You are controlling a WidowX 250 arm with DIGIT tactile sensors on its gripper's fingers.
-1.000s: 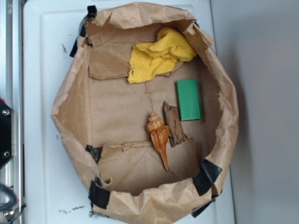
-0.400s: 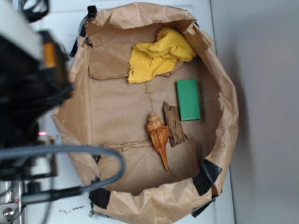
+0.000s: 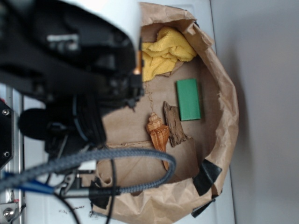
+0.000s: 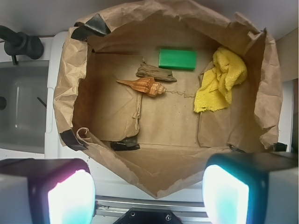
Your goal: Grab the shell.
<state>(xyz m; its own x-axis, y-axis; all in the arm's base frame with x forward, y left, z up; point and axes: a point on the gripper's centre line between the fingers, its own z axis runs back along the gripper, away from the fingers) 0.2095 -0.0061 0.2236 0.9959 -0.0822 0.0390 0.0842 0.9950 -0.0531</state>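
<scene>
Grab not started. Gripper (image 4: 148, 186) sits high above the paper-lined bin (image 4: 70, 84), fingers (image 4: 70, 193) spread wide, holding nothing. Shell (image 4: 142, 86) lies on the bin floor, touching the bark piece (image 4: 154, 72), tail pointing away from the yellow cloth (image 4: 219, 79). Green block (image 4: 177, 59) is near. Left: descend, align, close. Crumpled paper floor, white tabletop (image 3: 219, 28), gray wall.
</scene>
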